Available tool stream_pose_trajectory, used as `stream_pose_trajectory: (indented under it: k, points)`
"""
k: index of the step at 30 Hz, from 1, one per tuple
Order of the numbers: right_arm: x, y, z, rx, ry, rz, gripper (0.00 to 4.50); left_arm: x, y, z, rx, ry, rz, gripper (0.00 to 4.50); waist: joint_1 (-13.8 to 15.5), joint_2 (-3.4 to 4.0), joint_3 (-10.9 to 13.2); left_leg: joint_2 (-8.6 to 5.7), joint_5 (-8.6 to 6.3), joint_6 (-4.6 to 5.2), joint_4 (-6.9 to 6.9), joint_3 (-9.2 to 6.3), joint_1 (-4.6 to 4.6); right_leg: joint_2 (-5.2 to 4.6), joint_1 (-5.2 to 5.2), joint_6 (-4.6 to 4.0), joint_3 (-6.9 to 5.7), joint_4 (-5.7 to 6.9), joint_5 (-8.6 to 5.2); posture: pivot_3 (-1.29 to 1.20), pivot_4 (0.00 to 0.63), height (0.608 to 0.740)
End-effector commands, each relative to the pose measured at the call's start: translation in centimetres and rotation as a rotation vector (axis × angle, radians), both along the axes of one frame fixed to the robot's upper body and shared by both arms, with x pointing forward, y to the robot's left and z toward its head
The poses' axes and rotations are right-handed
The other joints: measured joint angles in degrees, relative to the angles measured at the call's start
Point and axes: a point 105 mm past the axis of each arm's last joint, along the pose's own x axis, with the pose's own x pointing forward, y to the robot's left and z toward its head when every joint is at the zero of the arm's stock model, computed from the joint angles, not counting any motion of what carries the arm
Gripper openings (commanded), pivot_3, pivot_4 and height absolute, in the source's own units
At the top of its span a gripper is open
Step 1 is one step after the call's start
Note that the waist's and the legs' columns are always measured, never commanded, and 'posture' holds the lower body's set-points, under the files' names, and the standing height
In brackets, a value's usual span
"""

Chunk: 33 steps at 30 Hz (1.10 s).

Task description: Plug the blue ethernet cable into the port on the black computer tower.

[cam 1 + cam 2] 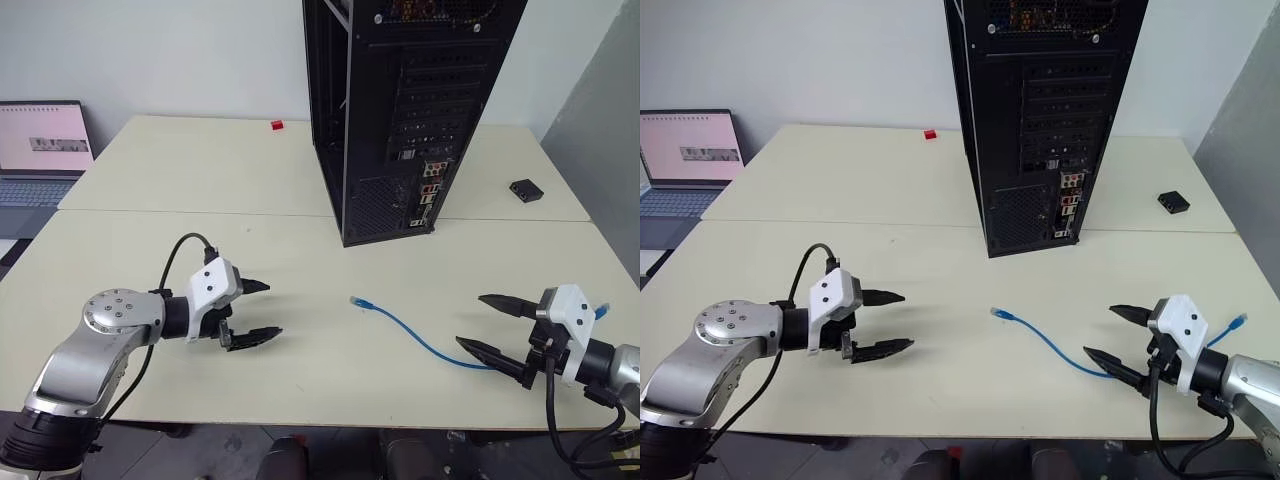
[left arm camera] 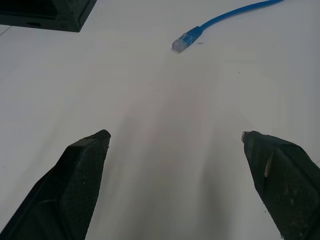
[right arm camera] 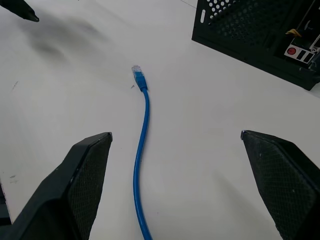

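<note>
The blue ethernet cable (image 1: 410, 331) lies loose on the white table, its clear plug (image 1: 358, 301) pointing toward my left side. It curves back under my right gripper (image 1: 469, 320), which is open and hovers well above the table with the cable (image 3: 144, 150) running between its fingers, untouched. My left gripper (image 1: 272, 310) is open and empty, a short way from the plug (image 2: 182, 42). The black computer tower (image 1: 400, 120) stands upright behind the cable, its rear connector panel (image 1: 430, 192) facing me. The port is too small to pick out among the connectors.
A laptop (image 1: 40, 150) sits open at the far left. A small red block (image 1: 277, 125) lies behind the tower's left side, and a small black box (image 1: 525, 189) to its right. The table's front edge (image 1: 330, 424) runs just below both grippers.
</note>
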Motion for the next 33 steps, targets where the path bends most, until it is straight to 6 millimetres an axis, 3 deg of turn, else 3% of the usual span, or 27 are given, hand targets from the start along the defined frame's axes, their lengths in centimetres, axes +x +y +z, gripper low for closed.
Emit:
stream_pose_trajectory:
  k: [1, 16, 23, 28, 33]
  points:
    - [0.0, 0.4, 1.1, 0.005, -0.047, 0.013, 4.36, -0.2, -0.8, 0.7, -0.002, -0.050, -0.043, 4.50, 0.0, 0.00, 0.0, 0.00, 0.00, 0.00, 0.00, 0.00, 0.00, 0.00, 0.00, 0.00, 0.00, 0.00, 0.00, 0.00, 0.150, 0.740]
    - [0.6, 1.3, 0.7, 0.002, -0.046, 0.025, 4.36, -0.4, -1.3, 0.0, 0.008, -0.056, -0.058, 4.50, 0.0, 0.00, 0.0, 0.00, 0.00, 0.00, 0.00, 0.00, 0.00, 0.00, 0.00, 0.00, 0.01, 0.00, 0.00, 0.00, 0.150, 0.740]
    - [2.6, 4.9, -1.1, -0.020, -0.053, 0.077, 4.36, -0.3, -2.3, -1.1, 0.039, -0.078, -0.113, 4.50, -0.1, 0.00, 0.0, 0.00, 0.00, 0.00, 0.00, 0.00, 0.00, 0.02, -0.02, -0.01, 0.01, 0.00, 0.00, 0.00, 0.150, 0.740]
    - [5.2, 8.4, -3.5, -0.019, -0.037, 0.123, 4.36, -0.3, -2.7, -1.4, 0.037, -0.072, -0.138, 4.50, -0.2, -0.04, 0.0, 0.00, 0.00, 0.00, 0.01, 0.01, -0.01, 0.02, -0.05, 0.00, 0.02, 0.01, 0.00, 0.00, 0.150, 0.740]
    - [7.1, 10.3, -5.4, -0.036, -0.019, 0.158, 4.36, -0.3, -2.8, -1.7, 0.038, -0.076, -0.154, 4.50, -0.2, -0.01, 0.1, 0.01, 0.00, 0.00, 0.01, 0.00, -0.04, 0.01, -0.08, -0.01, -0.01, 0.00, 0.00, 0.00, 0.150, 0.740]
